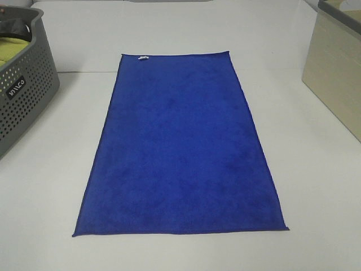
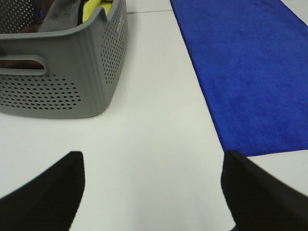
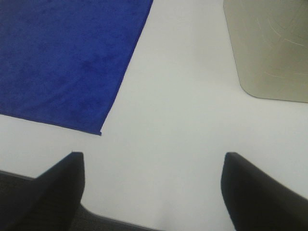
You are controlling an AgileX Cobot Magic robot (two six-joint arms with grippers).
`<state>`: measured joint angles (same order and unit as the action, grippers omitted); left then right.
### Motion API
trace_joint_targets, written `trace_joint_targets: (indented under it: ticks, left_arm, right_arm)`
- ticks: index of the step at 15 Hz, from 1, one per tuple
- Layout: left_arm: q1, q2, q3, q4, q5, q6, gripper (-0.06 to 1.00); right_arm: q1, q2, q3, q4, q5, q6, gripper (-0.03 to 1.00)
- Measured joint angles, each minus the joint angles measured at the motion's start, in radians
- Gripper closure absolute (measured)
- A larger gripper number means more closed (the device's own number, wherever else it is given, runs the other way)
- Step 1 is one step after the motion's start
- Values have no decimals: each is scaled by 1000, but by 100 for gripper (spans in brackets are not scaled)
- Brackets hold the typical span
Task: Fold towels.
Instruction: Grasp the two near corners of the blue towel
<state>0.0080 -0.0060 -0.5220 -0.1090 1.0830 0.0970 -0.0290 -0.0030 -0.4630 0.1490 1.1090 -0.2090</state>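
White bench [image 1: 45, 192] carries a royal-blue towel [image 1: 180, 152] lying flat at its centre, between a grey basket [image 1: 22, 101] and a beige bin [image 1: 338, 73]. Left end effector [image 2: 151, 192] and right end effector [image 3: 151, 192] hover spread and empty, each near one of the towel's nearer corners. A clean fold likely needs both corners pinched at once and carried evenly to the far edge.

One royal-blue towel [image 1: 180, 147] bearing one small white tag [image 1: 142, 57], on one white bench [image 1: 45, 237]. One grey perforated basket [image 1: 28, 99] with one yellow-green cloth [image 1: 11, 52] showing inside, and one beige bin [image 1: 334, 76]. Two left fingers [image 2: 43, 197] and two right fingers [image 3: 43, 192], four dark fingers in all, counted from the two wrist views.
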Motion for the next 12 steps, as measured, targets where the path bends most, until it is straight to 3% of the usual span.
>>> trace_joint_targets:
  ticks: [12]
  left_arm:
    - [0, 0, 0, 0, 0, 0, 20]
  right_arm:
    - [0, 0, 0, 0, 0, 0, 21]
